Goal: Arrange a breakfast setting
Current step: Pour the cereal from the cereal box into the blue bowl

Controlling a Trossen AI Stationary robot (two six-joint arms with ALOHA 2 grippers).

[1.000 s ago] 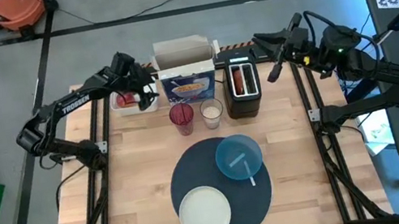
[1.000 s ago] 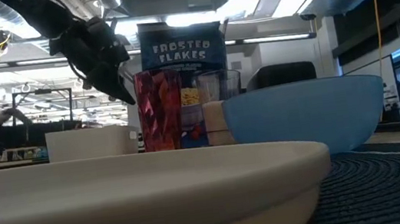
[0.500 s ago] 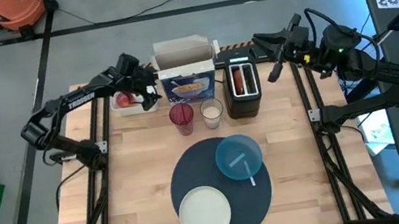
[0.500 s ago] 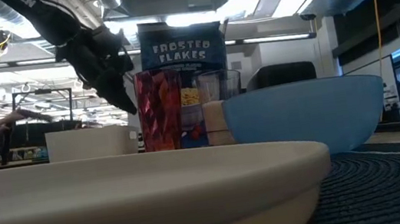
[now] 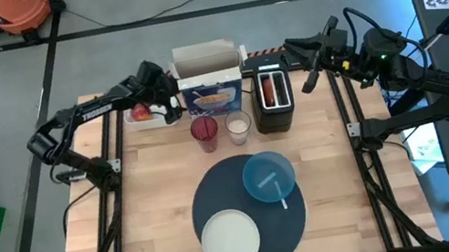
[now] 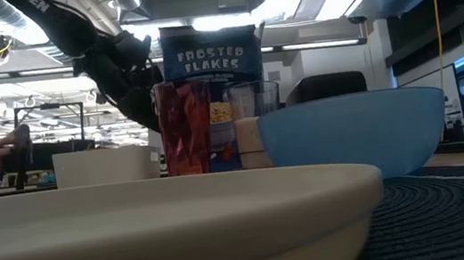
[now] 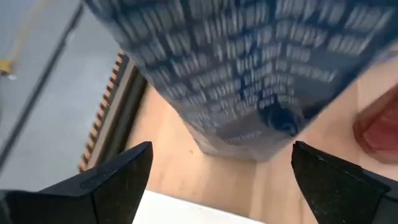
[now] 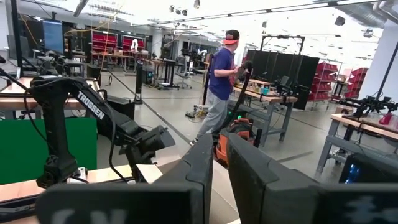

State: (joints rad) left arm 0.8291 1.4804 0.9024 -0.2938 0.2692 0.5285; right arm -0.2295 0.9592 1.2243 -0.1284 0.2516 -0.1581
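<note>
The open cereal box (image 5: 212, 89) stands at the table's far edge, with the red apple (image 5: 141, 113) in a white tray (image 5: 133, 123) to its left. My left gripper (image 5: 172, 105) is open between tray and box, its fingers (image 7: 118, 177) wide apart and aimed at the box's side (image 7: 249, 81). The dark round placemat (image 5: 218, 192) holds the light-blue bowl (image 5: 268, 177), a thin spoon (image 5: 279, 193) and the white plate (image 5: 231, 240). My right gripper (image 5: 305, 80) is shut, raised by the toaster (image 5: 272, 97).
A red tumbler (image 5: 204, 133) and a clear glass (image 5: 238, 126) stand in front of the cereal box. A toasted round (image 5: 268, 90) sits in the toaster. Bare wood lies on both sides of the placemat. A person (image 8: 219, 87) works beyond the table.
My left gripper has moved toward the table's right edge, from over the white tray to the cereal box's left side, sinking a little. Nothing on the table has moved.
</note>
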